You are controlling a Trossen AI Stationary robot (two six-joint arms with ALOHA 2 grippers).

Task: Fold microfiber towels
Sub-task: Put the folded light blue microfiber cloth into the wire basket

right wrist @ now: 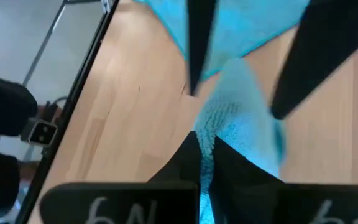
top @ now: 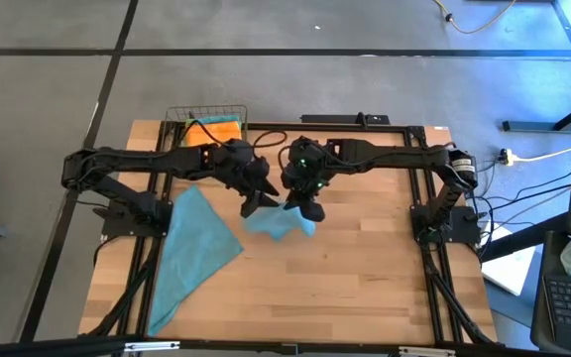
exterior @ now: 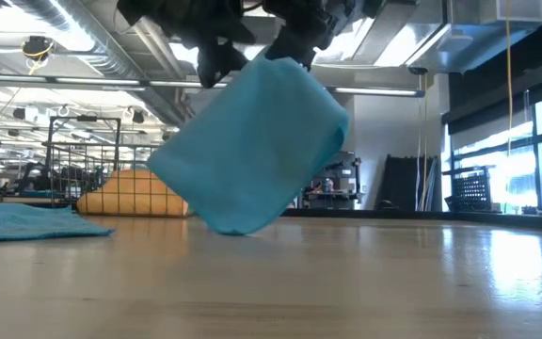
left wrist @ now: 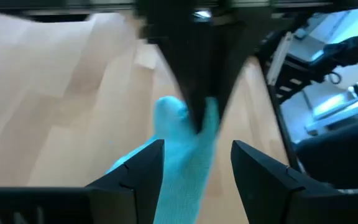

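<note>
1. High view: over the middle of the wooden desk [top: 365,288], the right gripper [top: 307,206] pinches a small teal towel [top: 281,222]; the left gripper [top: 258,198] hangs just beside it, jaws spread. A larger teal towel [top: 194,253] lies flat on the desk's left side. An orange towel [top: 213,130] sits in a wire basket [top: 206,114] at the far edge.
2. Low view: the small teal towel [exterior: 252,151] hangs down to the desk [exterior: 346,282]; the basket [exterior: 92,169] stands behind it.
3. Left wrist view: the left arm's spread fingers [left wrist: 143,171] flank the hanging towel [left wrist: 185,162].
4. Right wrist view: the right arm's jaws are pressed together on the towel [right wrist: 241,118].
</note>
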